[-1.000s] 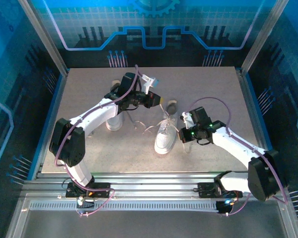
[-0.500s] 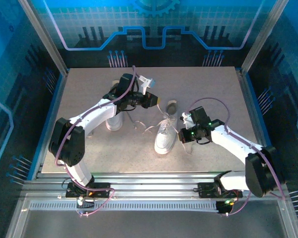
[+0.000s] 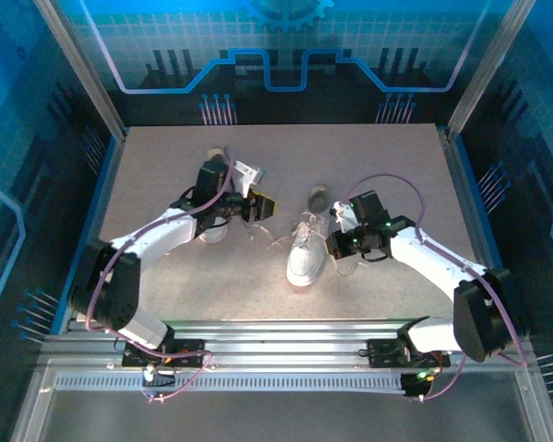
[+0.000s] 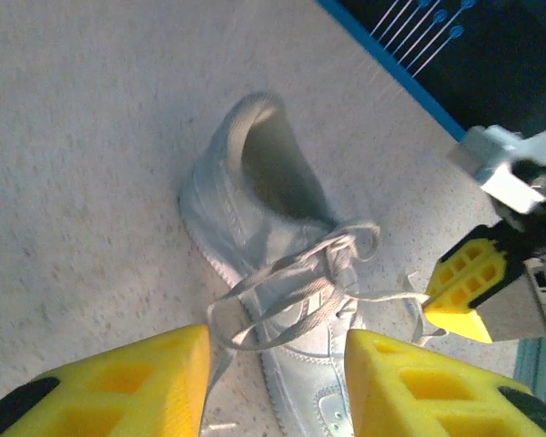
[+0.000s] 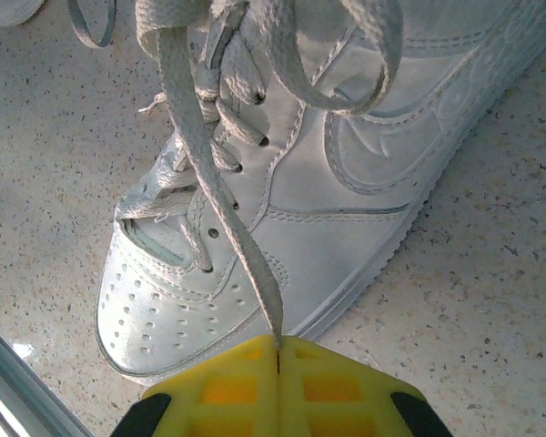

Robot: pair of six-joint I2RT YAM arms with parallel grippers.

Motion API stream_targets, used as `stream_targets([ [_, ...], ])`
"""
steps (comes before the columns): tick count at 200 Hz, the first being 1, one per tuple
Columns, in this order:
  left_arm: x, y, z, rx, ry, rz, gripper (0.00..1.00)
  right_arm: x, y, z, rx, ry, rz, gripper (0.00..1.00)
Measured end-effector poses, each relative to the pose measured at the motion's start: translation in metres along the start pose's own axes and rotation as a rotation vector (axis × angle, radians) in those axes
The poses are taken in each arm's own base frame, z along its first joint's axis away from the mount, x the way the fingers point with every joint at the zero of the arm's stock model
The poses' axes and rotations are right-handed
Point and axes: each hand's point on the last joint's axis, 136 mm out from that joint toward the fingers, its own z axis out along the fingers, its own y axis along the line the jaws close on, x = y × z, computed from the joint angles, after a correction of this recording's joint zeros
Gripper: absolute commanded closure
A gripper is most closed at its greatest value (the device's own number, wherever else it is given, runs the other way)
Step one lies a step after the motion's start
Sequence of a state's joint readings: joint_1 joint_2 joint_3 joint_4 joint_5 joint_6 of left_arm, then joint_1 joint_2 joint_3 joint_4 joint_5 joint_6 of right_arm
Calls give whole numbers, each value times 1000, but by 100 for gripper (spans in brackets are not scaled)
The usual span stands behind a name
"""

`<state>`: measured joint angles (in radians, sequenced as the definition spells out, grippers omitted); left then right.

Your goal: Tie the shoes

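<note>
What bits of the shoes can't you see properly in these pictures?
1. Left-hand shoe, top view: the left arm covers most of it.
2. Middle shoe: the top edge cuts off the heel in the right wrist view, and the bottom edge cuts off the toe in the left wrist view.
3. Tip of the lace, right wrist view: hidden behind the shut right jaws.

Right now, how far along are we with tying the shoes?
Done: little. The middle shoe has its laces in loose loops, with no snug bow. In hand: the right gripper is shut on one lace, pulled straight; the left gripper hovers part open to the left of that shoe, holding nothing. Left: finish the bow, then the other shoe, whose laces the left arm hides.
</note>
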<state>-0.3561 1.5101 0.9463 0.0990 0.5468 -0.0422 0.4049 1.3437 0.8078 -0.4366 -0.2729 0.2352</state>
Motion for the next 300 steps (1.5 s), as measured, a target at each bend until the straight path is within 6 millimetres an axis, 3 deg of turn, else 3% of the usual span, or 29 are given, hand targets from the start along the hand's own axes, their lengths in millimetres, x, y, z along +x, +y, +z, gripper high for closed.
stream_targets([
  [29,-17,-19,-10,48,-71,168,58,-2,0,0,-1,-2,-8,100],
  [44,-13,-30,-6,74,-60,279,59,-2,1,0,-3,-3,-8,100],
  [70,5,-66,21,157,35,508,62,-3,2,-1,-21,-4,-2,100],
  [91,15,-84,47,195,85,666,64,-5,0,-3,-38,-13,13,100],
  [143,49,-76,86,190,186,857,65,-12,1,-6,-78,-35,34,100],
  [184,67,-67,99,185,233,909,65,-12,3,-6,-91,-34,35,100],
  [229,73,-66,107,176,245,953,66,-11,5,-6,-106,-29,35,100],
  [275,66,-66,112,147,217,999,68,-10,5,-3,-110,-17,41,100],
  [300,62,-68,115,132,198,1021,77,-11,7,-3,-122,-17,40,100],
])
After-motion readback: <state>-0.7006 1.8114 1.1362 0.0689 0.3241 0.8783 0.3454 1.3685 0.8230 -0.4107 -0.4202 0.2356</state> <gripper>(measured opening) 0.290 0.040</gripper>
